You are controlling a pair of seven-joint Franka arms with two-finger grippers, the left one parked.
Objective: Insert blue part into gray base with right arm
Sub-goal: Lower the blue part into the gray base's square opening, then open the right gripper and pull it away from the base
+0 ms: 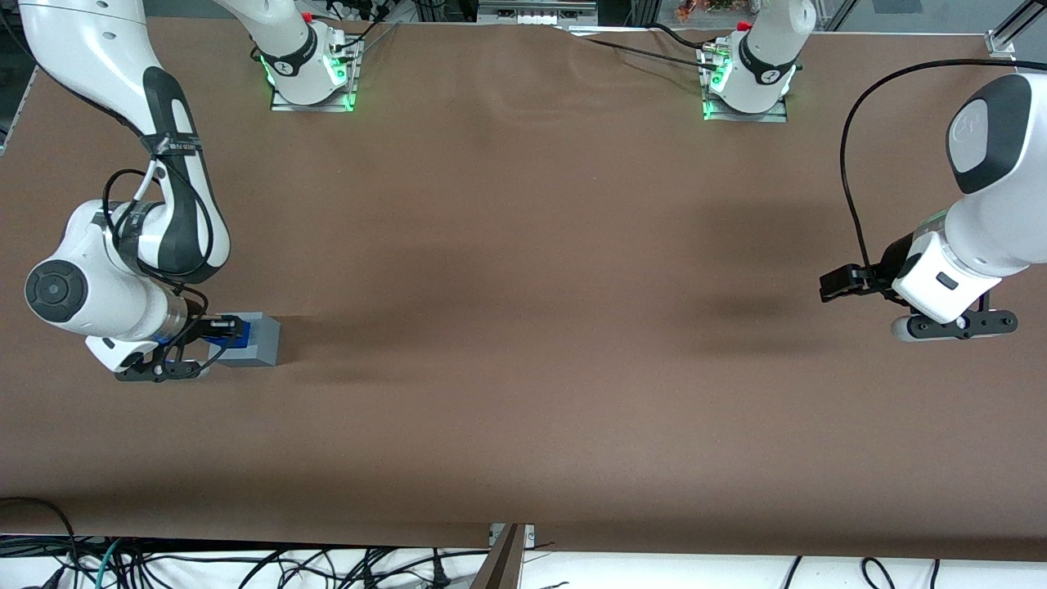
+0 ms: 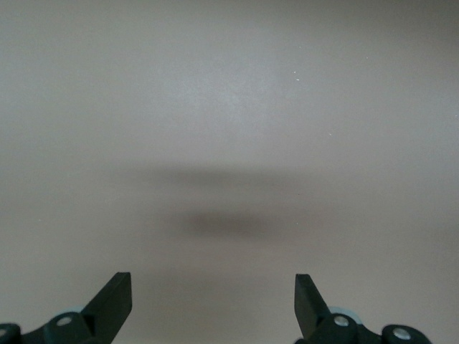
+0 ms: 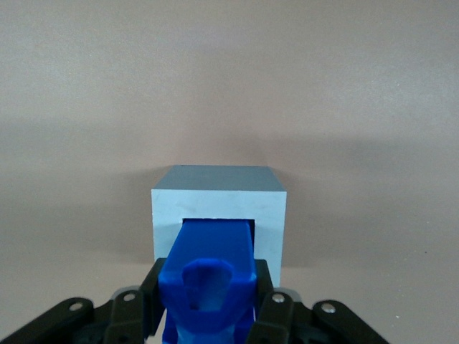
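Right wrist view gives me what I need: my claw point(image 3: 208, 315) is clamped on the blue part point(image 3: 211, 265), whose long axis points straight at 12 o'clock into the square recess of the gray base point(image 3: 219, 204) on the brown surface point(image 3: 229, 86). I judge its tip already sits inside the opening.
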